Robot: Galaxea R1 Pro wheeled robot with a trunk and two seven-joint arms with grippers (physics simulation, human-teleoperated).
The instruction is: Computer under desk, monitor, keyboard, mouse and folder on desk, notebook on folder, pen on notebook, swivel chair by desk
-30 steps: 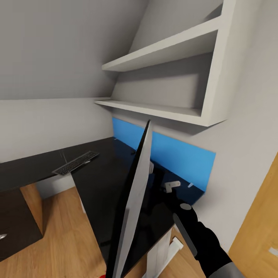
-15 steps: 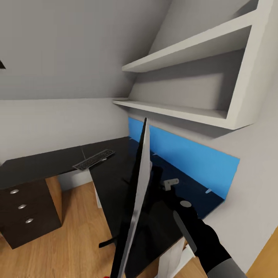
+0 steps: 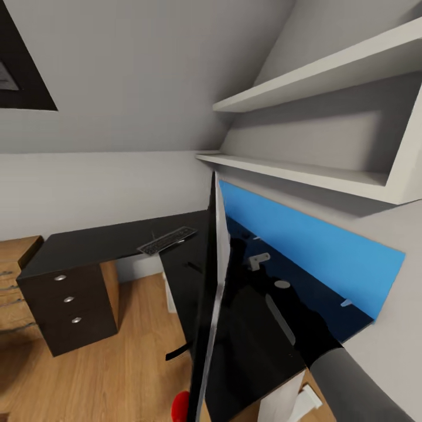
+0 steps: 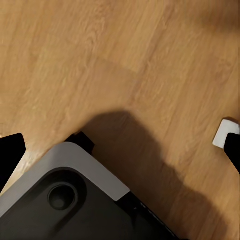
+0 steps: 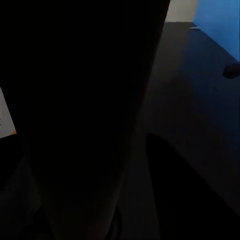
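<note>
Sloped grey walls and white shelves [image 3: 305, 170] frame a bedroom corner with a wood floor [image 3: 117, 375]. At far left stands a dark drawer unit [image 3: 67, 305] with 3 round knobs, carrying one wing of the black L-shaped desk [image 3: 99, 241]. On that wing lies the keyboard [image 3: 167, 240], angled, near the inner corner. Right of it the monitor [image 3: 212, 281] appears edge-on and upright over the desk's other wing, in front of a blue panel [image 3: 310, 246]. The right arm [image 3: 346, 375] reaches in behind the monitor; its claw is clamped on the monitor. The left claw's state cannot be told. My worry: set down edge-on, the tall monitor could tip, or swing into the keyboard.
</note>
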